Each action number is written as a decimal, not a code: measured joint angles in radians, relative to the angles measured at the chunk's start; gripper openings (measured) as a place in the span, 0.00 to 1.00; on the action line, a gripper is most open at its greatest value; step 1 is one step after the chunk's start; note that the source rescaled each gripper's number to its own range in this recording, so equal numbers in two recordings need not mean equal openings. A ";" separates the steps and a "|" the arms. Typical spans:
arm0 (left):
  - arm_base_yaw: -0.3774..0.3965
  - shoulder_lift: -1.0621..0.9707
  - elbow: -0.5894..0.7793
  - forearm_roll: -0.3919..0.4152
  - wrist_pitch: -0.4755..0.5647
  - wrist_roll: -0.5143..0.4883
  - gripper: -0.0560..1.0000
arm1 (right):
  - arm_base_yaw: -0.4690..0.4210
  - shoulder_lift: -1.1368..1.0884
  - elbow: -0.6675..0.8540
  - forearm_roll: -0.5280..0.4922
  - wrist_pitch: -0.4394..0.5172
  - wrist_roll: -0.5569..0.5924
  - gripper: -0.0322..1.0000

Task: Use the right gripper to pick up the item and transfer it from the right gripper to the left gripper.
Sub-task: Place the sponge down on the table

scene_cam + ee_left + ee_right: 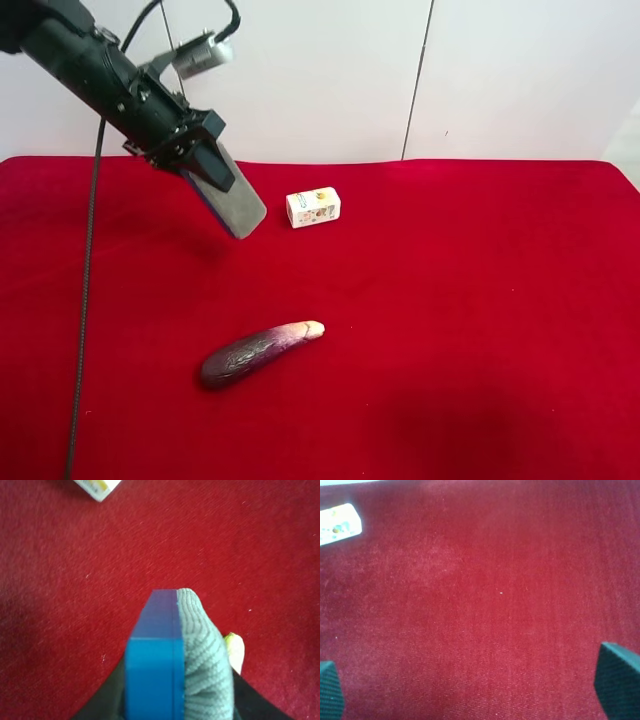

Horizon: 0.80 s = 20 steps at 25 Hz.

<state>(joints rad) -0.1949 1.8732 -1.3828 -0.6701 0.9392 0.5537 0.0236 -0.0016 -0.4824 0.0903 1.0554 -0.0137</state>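
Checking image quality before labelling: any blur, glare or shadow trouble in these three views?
Exterior high: sharp and evenly lit; soft shadows under the purple eggplant and beneath the grey felt pad with blue base held in the all-black left pincer. Right wrist: hazy, the small white printed carton washed out by glare, fingertips soft. Left wrist: the pad is close and blurred.

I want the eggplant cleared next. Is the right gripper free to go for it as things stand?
Probably yes. The right gripper is open and empty above bare cloth, and the eggplant lies alone in the open. The left gripper holds the item well clear of it.
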 joint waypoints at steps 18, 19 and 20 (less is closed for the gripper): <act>0.118 0.151 -0.006 -0.034 -0.136 0.001 0.06 | 0.000 0.000 0.001 0.001 0.000 0.000 1.00; 0.118 0.160 -0.006 -0.034 -0.140 0.001 0.06 | 0.000 0.000 0.002 0.001 0.000 0.000 1.00; 0.118 0.166 -0.006 -0.033 -0.141 0.004 0.06 | 0.000 0.000 0.002 0.001 0.000 0.000 1.00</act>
<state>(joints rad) -0.0773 2.0394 -1.3893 -0.7026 0.7982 0.5581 0.0236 -0.0016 -0.4802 0.0912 1.0554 -0.0137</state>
